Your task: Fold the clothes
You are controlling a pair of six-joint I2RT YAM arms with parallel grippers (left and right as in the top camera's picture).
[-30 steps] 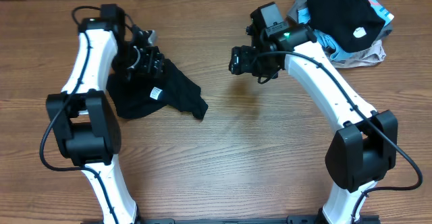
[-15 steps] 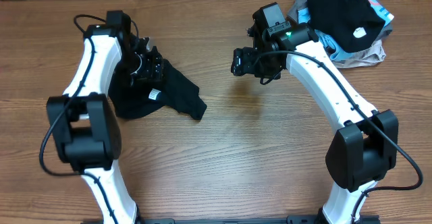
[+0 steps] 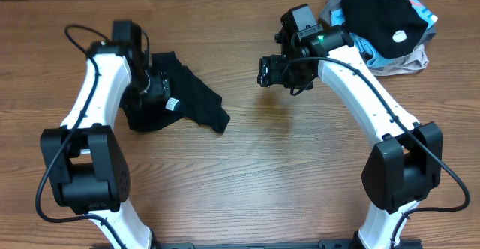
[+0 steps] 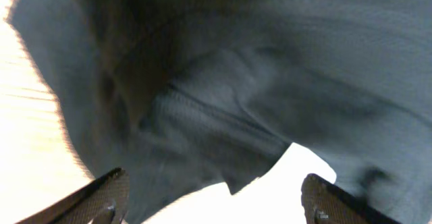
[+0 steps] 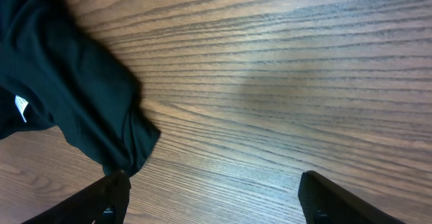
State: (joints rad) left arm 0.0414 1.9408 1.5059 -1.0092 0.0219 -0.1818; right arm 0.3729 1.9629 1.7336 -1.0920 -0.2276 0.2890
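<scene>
1. Reaching forward from the near edge, the left arm bends at its elbow and turns its wrist inward. The left gripper [image 3: 155, 86] hangs over the left part of the black garment [image 3: 193, 99], fingers spread wide above the cloth and pinching nothing.
2. The right arm stretches up and leftward. The right gripper [image 3: 268, 70] hovers over bare table [image 3: 262, 174], its jaws likewise spread and empty.
3. Compared with a second ago, the left arm's elbow has swung outward and lower. Its wrist has slid toward the garment's left side, uncovering the upper flap. The right arm has barely shifted.
4. The garment lies crumpled left of centre, thin, soft and matte, in rumpled folds, with a small white label [image 3: 172, 104]. The table is wood-grained. A heap of other clothes [image 3: 382, 24] sits at the far right corner.
</scene>
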